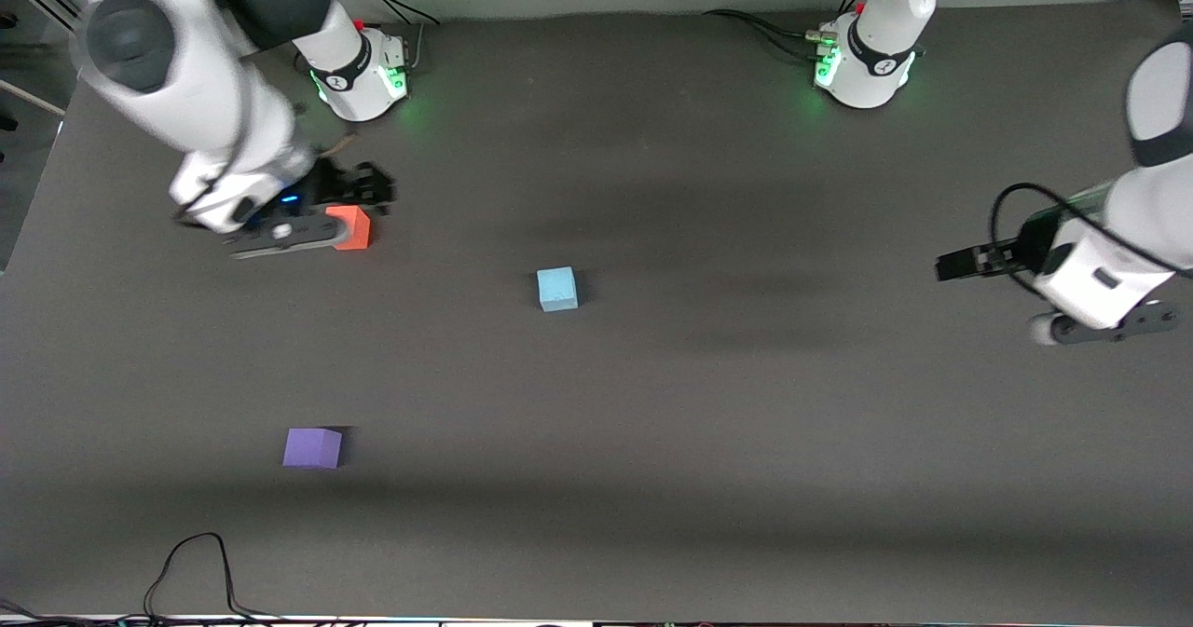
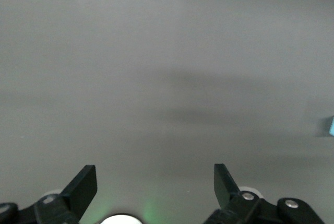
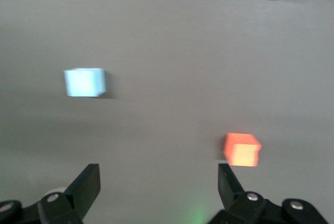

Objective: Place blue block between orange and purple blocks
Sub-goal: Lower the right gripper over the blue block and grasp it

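**Blue block unheld at mid-worktop; both sets of jaws standing empty**

Right gripper point(image 1: 359, 200): jaws standing wide apart and holding nothing, as the right wrist view shows, with bare worktop between the two fingertips point(image 3: 88, 179). It is hanging over the orange block point(image 1: 352, 227), which is showing just off one fingertip in that view.

Left gripper point(image 1: 955, 264): jaws likewise spread and empty. This arm is moving near its own end of the worktop point(image 1: 746, 403), well apart from every block; only a sliver of blue is showing at the edge of its wrist view.

Blue block point(image 1: 557, 289): taken here as the landmark. It is sitting flat and upright near the middle of the worktop, touching nothing. As a cube it is offering no long axis, so either pair of faces should serve for a grip.

Orange block: lying toward the right arm's end from the blue block, and farther from the front camera.

Purple block point(image 1: 312, 447): lying toward the right arm's end from the blue block, and nearer to the front camera, well apart.

Governing relation: the blue block is lying toward the left arm's end from the right jaws, and the right gripper looks much the closer of the two. The gap between orange and purple is also lying at the right arm's end, so the right arm seems better placed for both pick and placement. Task judged not yet begun.
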Robot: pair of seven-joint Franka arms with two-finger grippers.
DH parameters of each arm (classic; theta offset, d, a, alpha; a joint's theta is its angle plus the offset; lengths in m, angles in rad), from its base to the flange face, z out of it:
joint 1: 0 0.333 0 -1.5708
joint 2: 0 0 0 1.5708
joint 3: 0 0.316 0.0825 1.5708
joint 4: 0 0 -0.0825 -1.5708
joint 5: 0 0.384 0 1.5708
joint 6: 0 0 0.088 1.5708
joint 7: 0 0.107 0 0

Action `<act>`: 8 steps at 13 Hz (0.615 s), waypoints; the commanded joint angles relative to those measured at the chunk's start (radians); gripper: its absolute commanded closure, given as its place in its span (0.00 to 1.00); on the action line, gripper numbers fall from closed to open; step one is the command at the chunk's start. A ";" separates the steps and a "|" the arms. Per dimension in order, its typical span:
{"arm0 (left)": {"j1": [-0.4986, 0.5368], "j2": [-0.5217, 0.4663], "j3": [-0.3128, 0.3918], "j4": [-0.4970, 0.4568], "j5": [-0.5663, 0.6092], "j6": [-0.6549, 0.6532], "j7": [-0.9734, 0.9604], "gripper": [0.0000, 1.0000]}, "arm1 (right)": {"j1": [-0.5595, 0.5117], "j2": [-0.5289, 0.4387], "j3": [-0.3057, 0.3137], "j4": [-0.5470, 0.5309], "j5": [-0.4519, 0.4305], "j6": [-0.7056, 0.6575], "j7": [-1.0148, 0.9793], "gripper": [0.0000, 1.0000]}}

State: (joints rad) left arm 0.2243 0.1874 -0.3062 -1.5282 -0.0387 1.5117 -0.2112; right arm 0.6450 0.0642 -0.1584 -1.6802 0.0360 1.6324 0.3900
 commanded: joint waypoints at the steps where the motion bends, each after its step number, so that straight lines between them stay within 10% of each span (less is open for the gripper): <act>1: 0.039 -0.120 -0.010 -0.168 0.005 0.089 0.070 0.00 | 0.135 0.159 -0.012 0.189 0.056 -0.017 0.127 0.00; 5: 0.067 -0.163 0.001 -0.244 0.016 0.170 0.122 0.00 | 0.157 0.224 -0.010 0.244 0.143 -0.011 0.179 0.00; 8: -0.147 -0.163 0.246 -0.227 0.016 0.173 0.142 0.00 | 0.186 0.249 -0.010 0.197 0.131 0.046 0.172 0.00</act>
State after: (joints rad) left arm 0.2144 0.0582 -0.2001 -1.7313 -0.0286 1.6638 -0.0919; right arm 0.8148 0.2879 -0.1624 -1.4785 0.1533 1.6467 0.5535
